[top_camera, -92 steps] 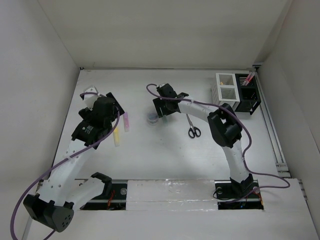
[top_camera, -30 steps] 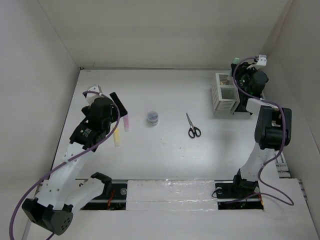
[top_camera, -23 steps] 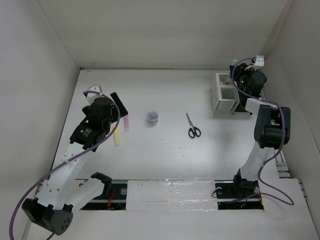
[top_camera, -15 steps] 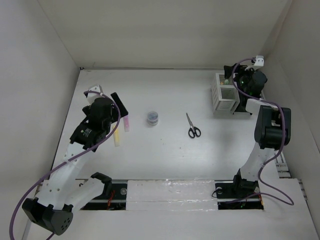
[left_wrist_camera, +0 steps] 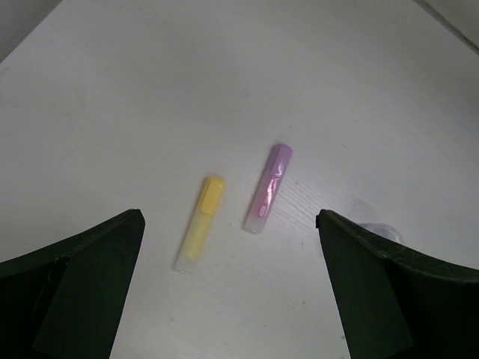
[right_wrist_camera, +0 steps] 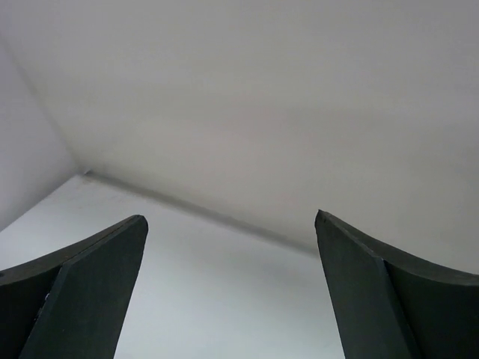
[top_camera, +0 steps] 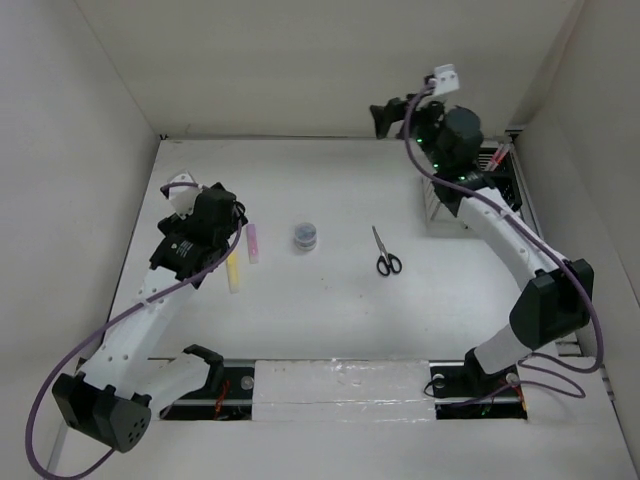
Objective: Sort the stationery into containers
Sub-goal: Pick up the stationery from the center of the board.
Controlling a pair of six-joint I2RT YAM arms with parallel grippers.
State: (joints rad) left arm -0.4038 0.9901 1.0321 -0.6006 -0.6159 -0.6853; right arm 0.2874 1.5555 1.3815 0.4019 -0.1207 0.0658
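Observation:
A yellow highlighter point(top_camera: 232, 272) and a purple highlighter point(top_camera: 253, 243) lie side by side on the table at the left. They also show in the left wrist view, the yellow one point(left_wrist_camera: 200, 222) and the purple one point(left_wrist_camera: 268, 188). My left gripper point(top_camera: 228, 222) hovers open and empty above them point(left_wrist_camera: 228, 215). A small clear round container and black-handled scissors point(top_camera: 385, 255) lie mid-table. The white organizer point(top_camera: 432, 196) and the black organizer point(top_camera: 506, 188), with a pink-red pen point(top_camera: 497, 156) in it, stand at the back right, partly hidden by my right arm. My right gripper point(top_camera: 384, 117) is raised high, open and empty point(right_wrist_camera: 230, 217), facing the back wall.
White walls enclose the table on the left, back and right. The right arm's forearm point(top_camera: 500, 225) stretches over the organizers. A rail point(top_camera: 545, 260) runs along the table's right edge.
My right gripper has risen from the organizers and swung up and left, now pointing at the back wall. My left gripper has shifted slightly above the highlighters.

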